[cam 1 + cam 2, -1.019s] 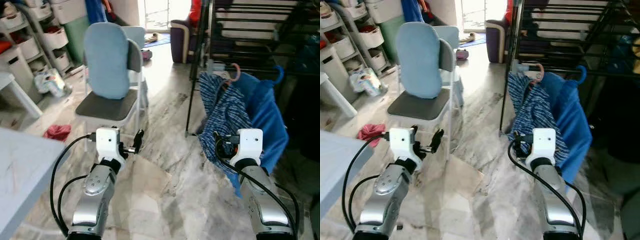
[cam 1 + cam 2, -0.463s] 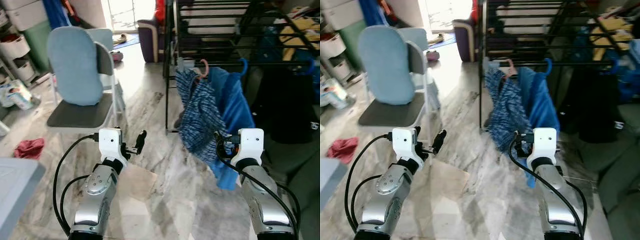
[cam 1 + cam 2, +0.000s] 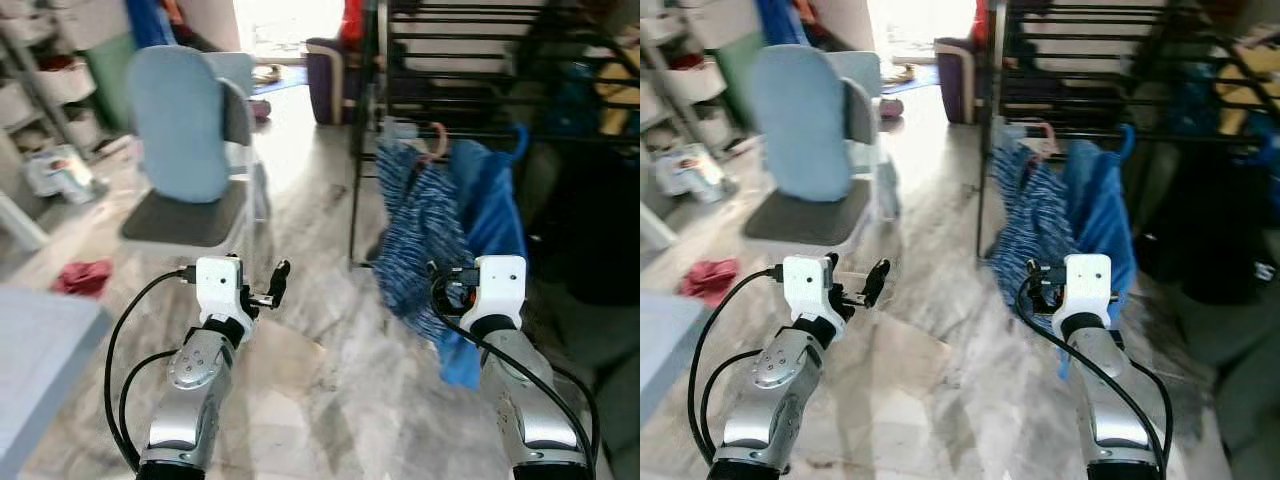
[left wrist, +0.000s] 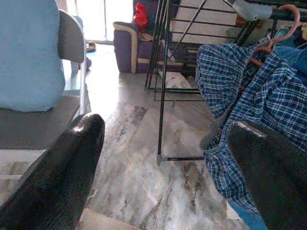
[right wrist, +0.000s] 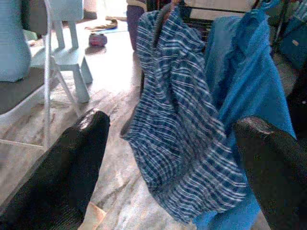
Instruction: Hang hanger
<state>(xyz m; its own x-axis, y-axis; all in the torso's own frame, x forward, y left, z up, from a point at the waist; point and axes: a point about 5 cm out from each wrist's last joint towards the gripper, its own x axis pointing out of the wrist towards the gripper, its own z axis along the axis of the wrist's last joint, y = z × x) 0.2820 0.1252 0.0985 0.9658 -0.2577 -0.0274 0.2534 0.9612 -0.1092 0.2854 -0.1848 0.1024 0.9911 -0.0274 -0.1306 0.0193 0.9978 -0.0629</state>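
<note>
Hanging on the rack: plaid shirt; both claws released, empty.

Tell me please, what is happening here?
The robot stands on the marble floor, facing a black drying rack. Its left gripper and right gripper are both open and hold nothing. A plaid shirt on a pink hanger and a blue shirt already hang on the rack. A blue chair stands to the left.

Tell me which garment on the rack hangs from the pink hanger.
The blue plaid shirt; the pink hanger tops it, while the plain blue garment beside it has a blue hook.
</note>
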